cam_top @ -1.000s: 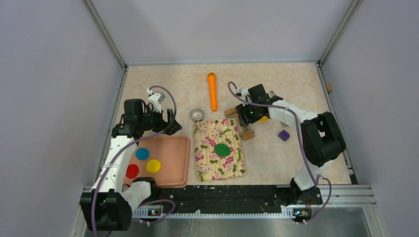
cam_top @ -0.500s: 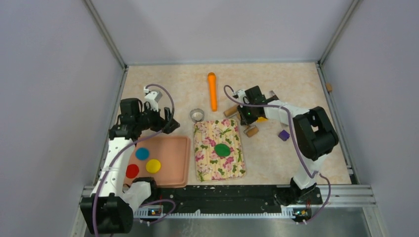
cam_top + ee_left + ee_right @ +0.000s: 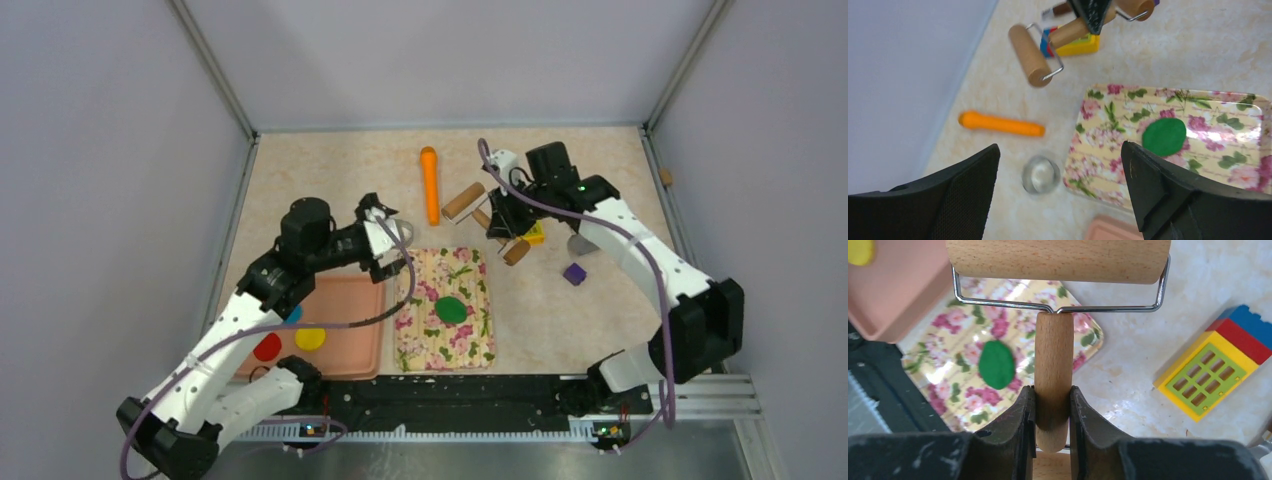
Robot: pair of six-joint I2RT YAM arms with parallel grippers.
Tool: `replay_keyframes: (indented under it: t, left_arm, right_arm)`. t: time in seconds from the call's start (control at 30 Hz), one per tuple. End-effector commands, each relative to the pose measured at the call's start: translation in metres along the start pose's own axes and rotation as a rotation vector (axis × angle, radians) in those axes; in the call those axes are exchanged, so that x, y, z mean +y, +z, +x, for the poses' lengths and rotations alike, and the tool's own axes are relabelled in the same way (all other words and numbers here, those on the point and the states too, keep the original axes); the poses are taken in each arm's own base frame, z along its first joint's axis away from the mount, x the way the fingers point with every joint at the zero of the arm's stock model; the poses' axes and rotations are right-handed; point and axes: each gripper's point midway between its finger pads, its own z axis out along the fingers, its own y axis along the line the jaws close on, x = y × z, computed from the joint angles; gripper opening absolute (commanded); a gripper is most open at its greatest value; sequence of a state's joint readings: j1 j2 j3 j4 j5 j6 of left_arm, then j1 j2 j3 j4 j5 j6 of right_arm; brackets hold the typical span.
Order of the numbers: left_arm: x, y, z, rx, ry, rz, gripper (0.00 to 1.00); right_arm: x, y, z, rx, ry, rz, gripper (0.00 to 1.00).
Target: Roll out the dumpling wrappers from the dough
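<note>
From above: left tool over the bench at the far-left corner of the mat, beside the tray, fingers spread wide, gripping nothing. Beyond the mat's far-right corner, right tool clamped on the handle of a wooden roller with a barrel at each end. Dark green dough, a flat oval, on the middle of the mat, well apart from the roller. Three wrappers on the tray: yellow, red, and blue, the last half hidden under the left arm. Orange stick on the bench behind the mat; yellow block just beside the right tool; purple cube nearer the front.

Left wrist: black fingers wide apart, left tool empty above the bench. Metal cutter below, just off the mat. Dough on the mat to the right. Roller at the top, handle pinched in the right tool; block behind it; stick at left.

Right wrist: right tool closed tight, fingers pressed to both sides of the roller handle, barrel crosswise along the top. Dough on the mat at left. Tray corner with a yellow wrapper at top left. Block on the bench at right.
</note>
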State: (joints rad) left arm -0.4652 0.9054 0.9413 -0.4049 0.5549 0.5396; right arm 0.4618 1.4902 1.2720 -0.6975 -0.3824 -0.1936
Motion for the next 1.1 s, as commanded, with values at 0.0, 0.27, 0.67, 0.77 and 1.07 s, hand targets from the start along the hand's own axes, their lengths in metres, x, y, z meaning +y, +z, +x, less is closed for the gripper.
replay_keyframes:
  t: [0.0,0.27,0.67,0.77,1.07]
  left_arm:
    - [0.004,0.026,-0.064,-0.164,0.49,-0.016,0.94]
    - [-0.039,0.08,-0.088,-0.29,0.88,0.036,0.87]
    - [-0.036,0.124,-0.051,-0.125,1.047,0.088,0.6]
    - [-0.038,0.134,-0.042,-0.1,1.076,0.103,0.52]
    - [-0.021,0.149,-0.039,-0.058,1.071,0.001,0.0]
  right_arm:
    - [0.051,-0.048,-0.016,-0.06,0.001,-0.177,0.0]
    - [0.09,-0.066,-0.017,-0.071,0.095,-0.365,0.0]
    - [0.108,-0.071,-0.019,-0.063,0.169,-0.475,0.0]
    - [0.109,-0.069,-0.02,-0.056,0.177,-0.493,0.0]
    - [0.103,-0.069,-0.023,-0.06,0.18,-0.485,0.0]
